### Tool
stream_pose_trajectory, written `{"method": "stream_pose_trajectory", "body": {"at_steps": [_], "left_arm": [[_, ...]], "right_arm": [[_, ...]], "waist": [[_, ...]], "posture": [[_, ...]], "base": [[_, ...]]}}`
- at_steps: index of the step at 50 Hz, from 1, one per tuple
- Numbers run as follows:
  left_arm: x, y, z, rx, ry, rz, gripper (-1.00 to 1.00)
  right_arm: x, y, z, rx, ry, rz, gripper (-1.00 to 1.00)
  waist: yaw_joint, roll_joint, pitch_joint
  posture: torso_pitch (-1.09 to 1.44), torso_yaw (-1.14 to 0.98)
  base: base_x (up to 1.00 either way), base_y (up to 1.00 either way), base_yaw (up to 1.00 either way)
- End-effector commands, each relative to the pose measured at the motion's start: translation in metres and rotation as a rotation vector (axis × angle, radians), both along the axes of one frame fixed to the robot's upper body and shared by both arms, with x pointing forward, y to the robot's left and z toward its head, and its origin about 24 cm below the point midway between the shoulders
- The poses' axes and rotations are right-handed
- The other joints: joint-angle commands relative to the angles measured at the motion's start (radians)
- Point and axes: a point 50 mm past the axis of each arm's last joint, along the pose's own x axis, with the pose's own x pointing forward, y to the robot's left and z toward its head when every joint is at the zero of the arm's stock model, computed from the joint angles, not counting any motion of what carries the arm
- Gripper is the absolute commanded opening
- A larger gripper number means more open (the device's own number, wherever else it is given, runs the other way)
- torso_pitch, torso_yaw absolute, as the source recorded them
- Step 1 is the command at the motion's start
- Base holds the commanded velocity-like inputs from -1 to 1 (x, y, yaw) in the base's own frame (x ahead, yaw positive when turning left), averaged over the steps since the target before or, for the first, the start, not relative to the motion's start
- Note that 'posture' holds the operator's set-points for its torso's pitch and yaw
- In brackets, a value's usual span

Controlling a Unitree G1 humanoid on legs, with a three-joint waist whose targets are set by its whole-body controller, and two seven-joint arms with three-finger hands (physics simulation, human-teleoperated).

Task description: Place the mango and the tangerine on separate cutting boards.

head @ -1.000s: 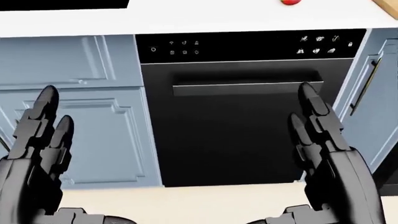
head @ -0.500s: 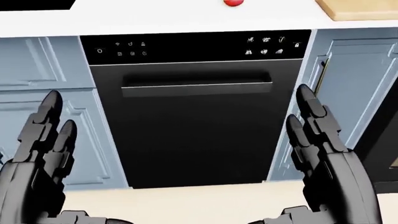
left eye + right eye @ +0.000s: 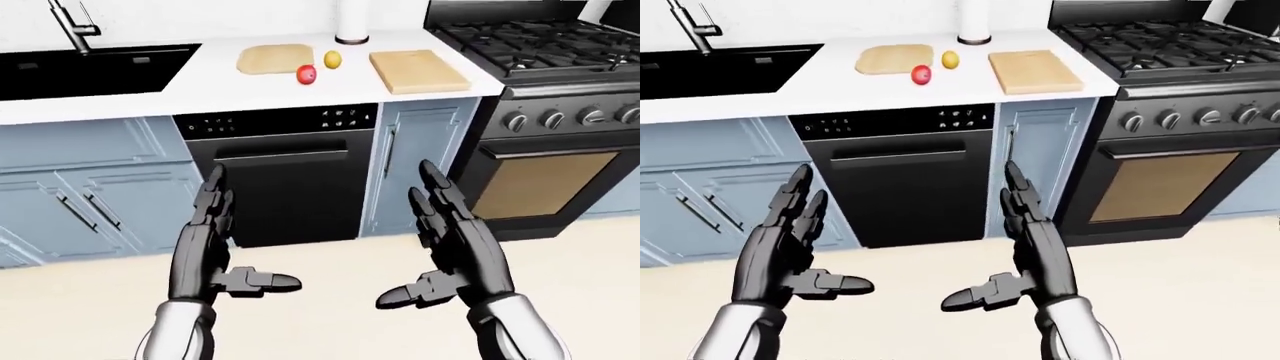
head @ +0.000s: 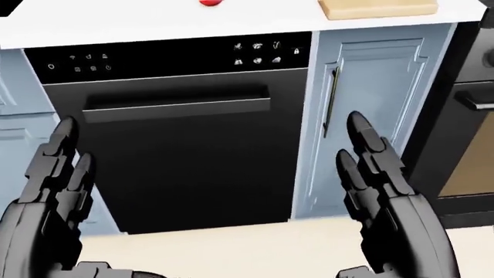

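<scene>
**Approaching the counter, both hands empty**

Since the earlier frame the head view is sliding right: the dishwasher (image 4: 174, 133) is now sitting further left.

Left-eye view: I am holding the left hand (image 3: 205, 251) and right hand (image 3: 455, 251) open. The red mango (image 3: 306, 73) and yellow tangerine (image 3: 332, 59) are lying between the rounded cutting board (image 3: 272, 58) and the rectangular cutting board (image 3: 418, 70).

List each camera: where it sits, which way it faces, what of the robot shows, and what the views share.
Left-eye view: on the head, looking out over the arms at the counter, two cutting boards, both fruits, the stove; both open hands show.
Right-eye view: its twin, nearly the same picture, set slightly aside.
Head view: on the head, tilted down at the dishwasher; left hand and right hand fill the lower corners.
Shared: all show the dishwasher and both empty hands.
</scene>
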Motion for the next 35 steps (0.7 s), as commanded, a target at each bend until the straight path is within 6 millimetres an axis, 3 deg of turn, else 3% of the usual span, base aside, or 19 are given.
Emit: {"method": "stream_pose_trajectory", "body": {"at_steps": [1, 7, 8, 11, 17, 20, 22, 23, 24, 28, 35], "left_arm": [[-0.0027, -0.0009, 0.0155, 0.010, -0.098, -0.002, 1.00], [-0.0020, -0.0002, 0.0167, 0.009, -0.100, 0.000, 1.00], [-0.0020, -0.0006, 0.0166, 0.010, -0.099, -0.002, 1.00], [-0.0019, -0.0008, 0.0162, 0.010, -0.099, -0.002, 1.00], [-0.0012, -0.0013, 0.0162, 0.012, -0.097, -0.002, 1.00], [-0.0003, -0.0014, 0.0131, 0.014, -0.093, -0.001, 1.00], [-0.0008, -0.0016, 0.0139, 0.014, -0.094, -0.002, 1.00], [-0.0012, -0.0015, 0.0137, 0.015, -0.095, -0.001, 1.00], [-0.0009, -0.0013, 0.0141, 0.014, -0.095, -0.001, 1.00], [-0.0009, -0.0009, 0.0124, 0.014, -0.094, 0.001, 1.00], [-0.0005, -0.0004, 0.0115, 0.012, -0.093, 0.001, 1.00]], "right_arm": [[-0.0026, 0.0049, 0.0110, -0.018, -0.069, -0.014, 1.00], [-0.0022, 0.0026, 0.0170, 0.014, -0.057, 0.011, 1.00], [-0.0021, 0.0027, 0.0169, 0.015, -0.056, 0.015, 1.00], [-0.0027, 0.0035, 0.0169, 0.010, -0.058, 0.024, 1.00], [-0.0020, 0.0039, 0.0149, 0.006, -0.053, 0.028, 1.00], [-0.0029, 0.0045, 0.0137, -0.003, -0.056, 0.031, 1.00], [-0.0036, 0.0050, 0.0137, -0.006, -0.057, 0.035, 1.00], [-0.0038, 0.0051, 0.0135, -0.009, -0.058, 0.035, 1.00], [-0.0038, 0.0050, 0.0133, -0.012, -0.059, 0.035, 1.00], [-0.0039, 0.0057, 0.0118, -0.013, -0.055, 0.040, 1.00], [-0.0036, 0.0057, 0.0118, -0.006, -0.052, 0.043, 1.00]], "waist": [[0.002, -0.009, -0.011], [-0.006, -0.005, -0.009], [-0.005, -0.005, -0.026], [-0.004, 0.018, 0.002], [-0.001, 0.050, 0.010], [-0.004, 0.085, 0.014], [0.001, 0.144, -0.007], [0.011, 0.096, 0.018], [-0.003, 0.113, 0.017], [0.003, 0.096, 0.001], [0.018, 0.031, -0.001]], "posture": [[0.00, 0.00], [0.00, 0.00], [0.00, 0.00], [0.00, 0.00], [0.00, 0.00], [0.00, 0.00], [0.00, 0.00], [0.00, 0.00], [0.00, 0.00], [0.00, 0.00], [0.00, 0.00]], "base": [[0.00, 0.00, 0.00], [0.00, 0.00, 0.00], [0.13, 0.00, 0.00], [0.24, 0.00, 0.00], [0.26, 0.00, 0.00], [0.26, 0.00, 0.00], [0.26, 0.00, 0.00], [0.24, 0.00, 0.00], [0.26, 0.00, 0.00], [0.26, 0.00, 0.00], [0.26, 0.00, 0.00]]}}
